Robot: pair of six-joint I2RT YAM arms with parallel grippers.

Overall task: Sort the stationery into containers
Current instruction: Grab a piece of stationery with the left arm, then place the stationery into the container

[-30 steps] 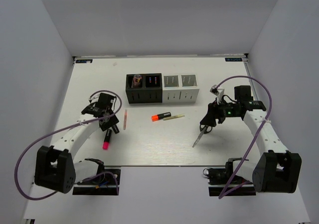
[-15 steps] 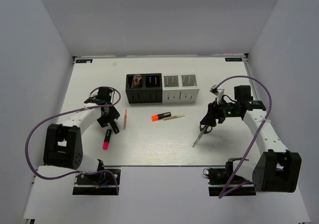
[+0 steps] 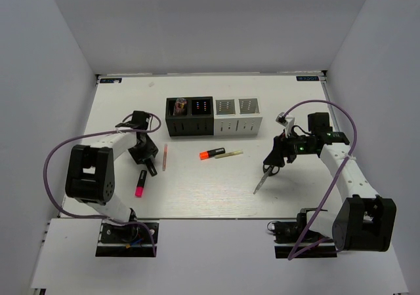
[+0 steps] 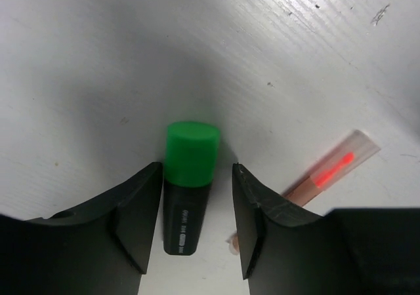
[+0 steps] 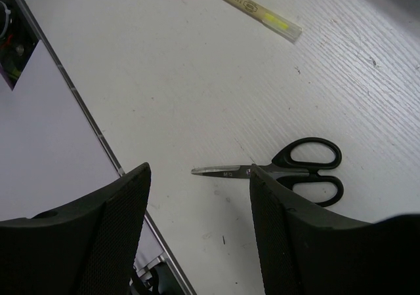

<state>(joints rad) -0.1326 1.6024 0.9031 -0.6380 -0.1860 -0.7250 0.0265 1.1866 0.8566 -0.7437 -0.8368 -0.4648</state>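
Two grippers parted, nothing clamped.
Green-capped marker (image 4: pixel 190 152) sits between fingers of left gripper (image 4: pixel 197 174), gap at frame right; scissors (image 5: pixel 295 170) lie lower right, below empty right gripper (image 5: pixel 200 177).

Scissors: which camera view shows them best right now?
Right wrist view: the scissors lie whole on the table, closed, with both black handle loops and the blade clear. The top view shows them small, handles partly under the right gripper. The left wrist view does not show them.
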